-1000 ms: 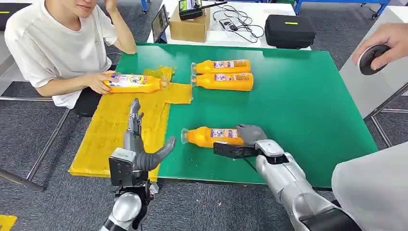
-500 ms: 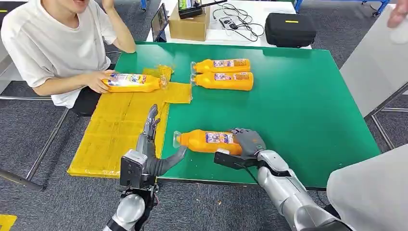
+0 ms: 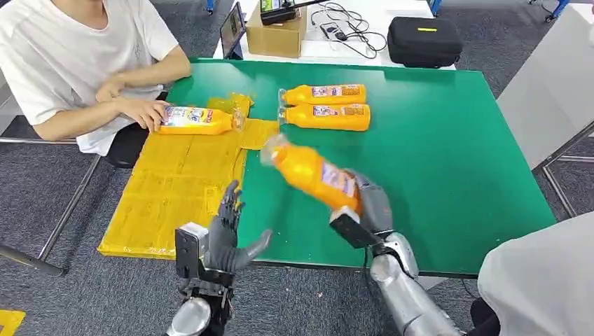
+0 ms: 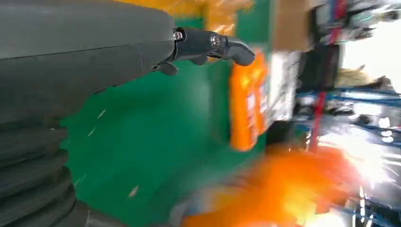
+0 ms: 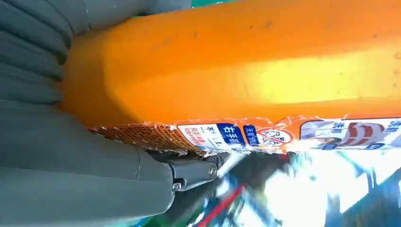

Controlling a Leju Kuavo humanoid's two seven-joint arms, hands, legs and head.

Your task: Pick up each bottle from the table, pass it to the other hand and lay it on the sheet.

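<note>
Bottle [image 3: 315,175] in my right hand [image 3: 368,210], fingers wrapped round its base end, body tilted with the clear cap toward the upper left of the frame, lifted clear of the green table [image 3: 448,154]. My left hand [image 3: 228,234] waits at lower centre-left, fingers spread, holding nothing, just beside the yellow sheet [image 3: 175,189]. To hand over well, I judge I should bring the bottle's free cap half into my left palm, clench there firmly, and only then loosen my right fingers. Two more bottles [image 3: 326,106] lie side by side at upper centre; another bottle [image 3: 192,119] lies on the sheet under a person's hand [image 3: 143,110].
</note>
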